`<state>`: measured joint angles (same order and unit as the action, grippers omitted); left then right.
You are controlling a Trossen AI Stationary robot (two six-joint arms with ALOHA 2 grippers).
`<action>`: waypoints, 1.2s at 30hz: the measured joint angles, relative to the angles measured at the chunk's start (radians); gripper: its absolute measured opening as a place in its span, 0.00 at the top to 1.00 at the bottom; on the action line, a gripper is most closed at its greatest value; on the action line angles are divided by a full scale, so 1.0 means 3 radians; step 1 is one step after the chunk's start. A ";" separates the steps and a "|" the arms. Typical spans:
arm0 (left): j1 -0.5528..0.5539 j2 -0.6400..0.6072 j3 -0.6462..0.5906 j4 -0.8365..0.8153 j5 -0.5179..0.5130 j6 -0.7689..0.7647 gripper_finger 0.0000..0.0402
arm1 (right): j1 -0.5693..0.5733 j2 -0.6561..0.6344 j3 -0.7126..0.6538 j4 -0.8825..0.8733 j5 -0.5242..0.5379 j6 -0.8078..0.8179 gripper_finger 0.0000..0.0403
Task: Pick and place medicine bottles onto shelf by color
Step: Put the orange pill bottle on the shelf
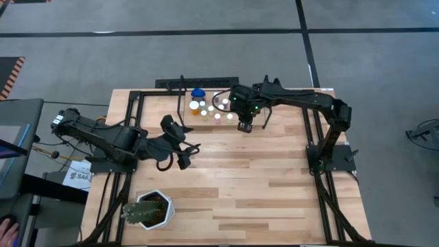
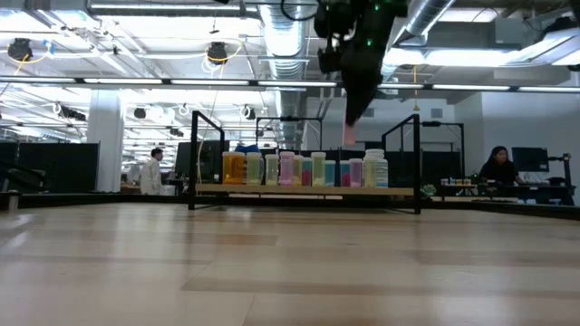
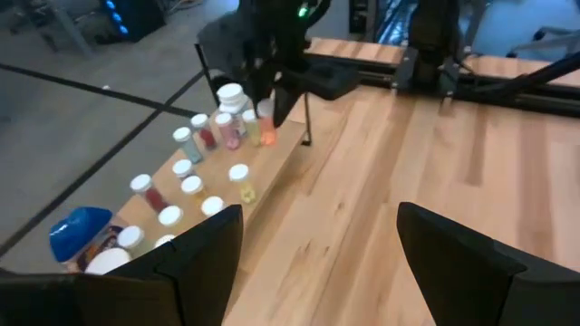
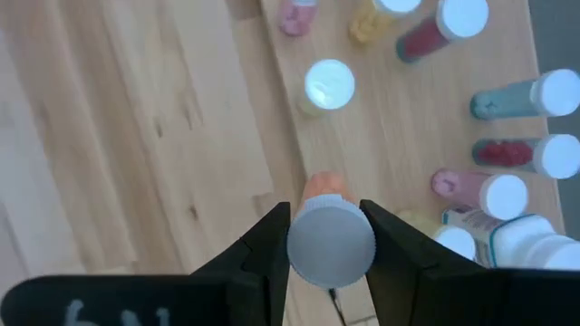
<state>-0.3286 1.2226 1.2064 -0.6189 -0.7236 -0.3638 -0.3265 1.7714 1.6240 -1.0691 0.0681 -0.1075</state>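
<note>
One orange bottle (image 4: 326,195), pinched at its white cap by my right gripper (image 4: 331,243), looks light, rigid, slippery; shelf (image 1: 212,122) at twelve o'clock. Left gripper (image 3: 313,263) spread, idle.

The shelf's (image 1: 226,122) bottle labels are too small to read, and the right arm covers part of it.

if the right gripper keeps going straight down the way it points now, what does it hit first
Probably bare shelf. The right gripper points straight down, its fingers shut on a white-capped orange bottle, whose base would touch first, near the shelf's front edge. The nearest standing bottle looks clear of that line, though depth is uncertain.
</note>
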 joint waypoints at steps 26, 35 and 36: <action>0.0261 -0.0065 0.0000 -0.0093 0.0385 0.0076 0.30 | -0.0379 0.0288 -0.0635 0.0729 -0.0048 0.1069 0.67; 0.0260 -0.0065 0.0000 -0.0093 0.0388 0.0102 0.30 | -0.0359 0.0316 -0.0636 0.0794 -0.0062 0.1067 0.67; 0.0260 -0.0065 0.0000 -0.0093 0.0388 0.0102 0.30 | -0.0358 0.0315 -0.0638 0.0797 -0.0066 0.1066 0.66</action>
<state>-0.2504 1.2030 1.2064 -0.6468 -0.6073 -0.3332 -0.4339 1.8660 1.4327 -0.8301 0.0482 0.2123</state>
